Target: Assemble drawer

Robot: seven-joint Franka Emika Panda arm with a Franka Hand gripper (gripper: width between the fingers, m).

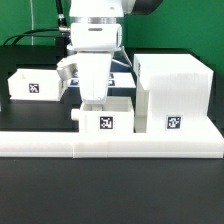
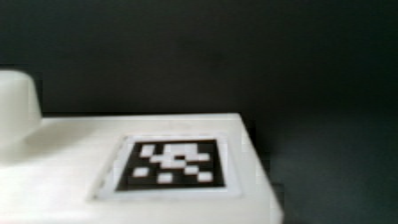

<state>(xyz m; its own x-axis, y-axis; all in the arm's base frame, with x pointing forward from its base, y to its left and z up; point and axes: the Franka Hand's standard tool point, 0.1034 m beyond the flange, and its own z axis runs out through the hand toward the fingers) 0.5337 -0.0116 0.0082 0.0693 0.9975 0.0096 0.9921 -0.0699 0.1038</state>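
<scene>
The drawer (image 1: 105, 118), a small white box with a black-and-white tag on its front and a round knob (image 1: 78, 116) on the side toward the exterior view's left, sits on the table just left of the tall white housing (image 1: 175, 92). My gripper (image 1: 95, 97) reaches straight down onto the drawer's top. Its white fingers blend into the white plastic, so I cannot see how the jaws stand. The wrist view shows the drawer's tagged face (image 2: 175, 163) close up, with a rounded white part (image 2: 15, 100) beside it and no fingers.
A second low white box (image 1: 35, 85) with a tag lies at the exterior view's left. A long low white wall (image 1: 110, 145) runs along the front of the parts. The table is black. Cables hang behind the arm.
</scene>
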